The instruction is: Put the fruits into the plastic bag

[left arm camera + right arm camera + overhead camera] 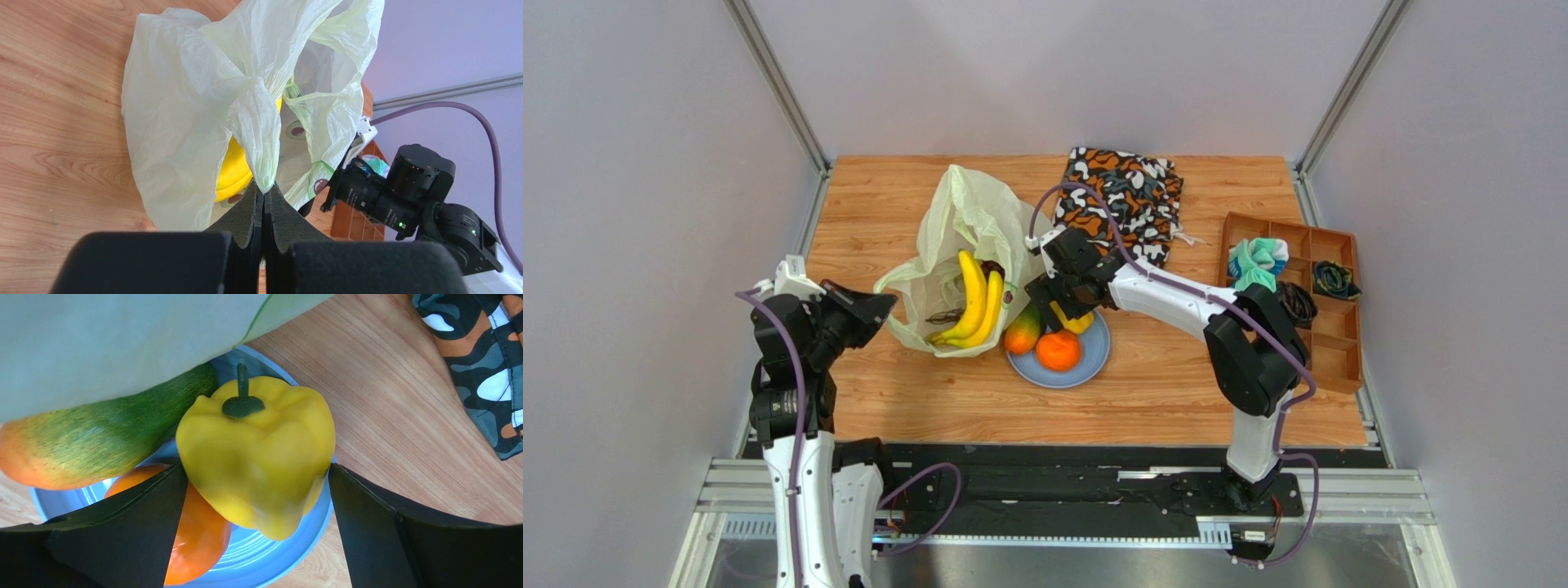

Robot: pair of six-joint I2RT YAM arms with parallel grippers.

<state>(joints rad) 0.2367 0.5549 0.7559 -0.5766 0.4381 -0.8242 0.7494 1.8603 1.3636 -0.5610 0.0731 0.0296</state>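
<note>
Small yellow fruit (258, 459) sits on the blue plate (1090, 361) mid-table, and the right gripper (1063, 300) looks clamped on it, a finger on each side. Just left of it is the plastic bag (965, 221), mouth facing front-left with the bananas (974, 300) poking out. Meanwhile the left gripper (264, 202) is pinched tight on the bag's edge. I'd guess a short hop leftward.

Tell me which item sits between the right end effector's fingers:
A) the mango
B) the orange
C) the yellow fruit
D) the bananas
C: in the right wrist view the yellow fruit fills the gap between the fingers of the right end effector, touching both, while the orange and mango lie beside it on the plate.
</note>
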